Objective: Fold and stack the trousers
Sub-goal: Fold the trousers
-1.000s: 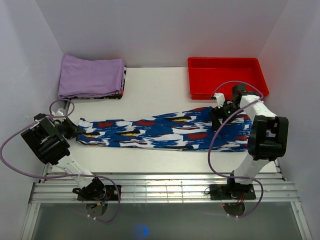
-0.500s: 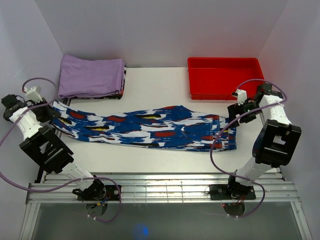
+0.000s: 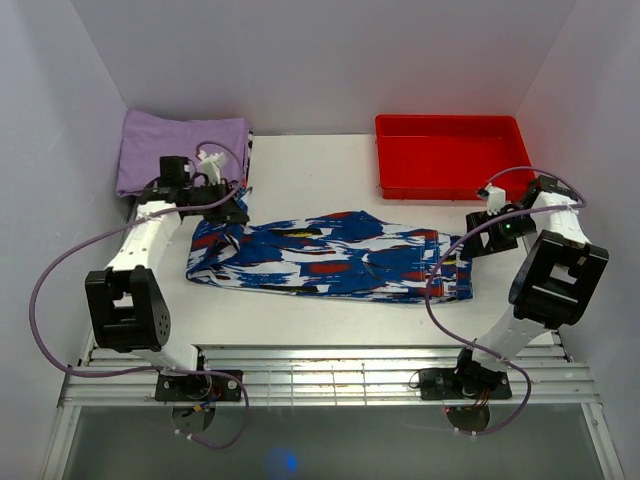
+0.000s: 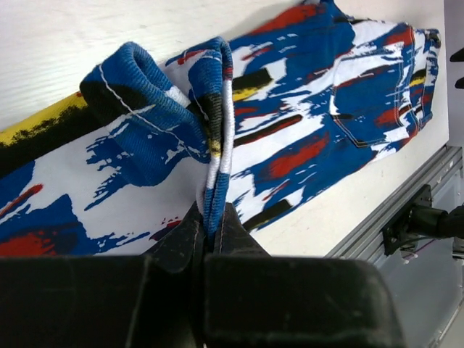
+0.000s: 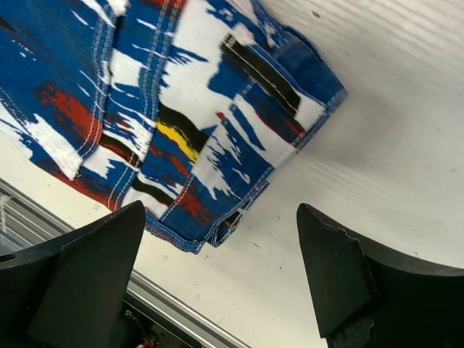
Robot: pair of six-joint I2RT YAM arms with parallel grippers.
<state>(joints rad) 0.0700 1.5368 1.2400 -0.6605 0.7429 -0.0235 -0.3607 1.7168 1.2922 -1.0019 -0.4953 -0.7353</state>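
Trousers point(image 3: 330, 262) lie lengthwise across middle of table point(image 3: 310, 185), waist end to the right, leg end to the left. Waist end flat on table, corner with stitched seams and a pocket edge clear in right wrist view. Leg end is doubled back on itself at the left, so the fabric shows a rounded fold there and the cuffs are raised off the table.

Left gripper point(image 3: 228, 213) sits over that left end, just in front of the near corner of purple cloth point(image 3: 180, 150). Jaws narrow, clamped on trouser cuff: left wrist view shows fingers point(image 4: 177, 243) pinching the bunched blue-white hem, with the rest of the trousers spread on the table beyond, back pocket visible far up the frame.

Right gripper point(image 3: 490, 228) is just right of the waist end, in front of red bin point(image 3: 452, 150), apart from both. Jaws wide, holding nothing: right wrist view shows both fingers point(image 5: 87, 268) spread well apart above bare table, waist corner lying under the gap. Cannot tell from these views how high it hangs.

Purple cloth folded at back left, bin at back right, both well apart from each other.
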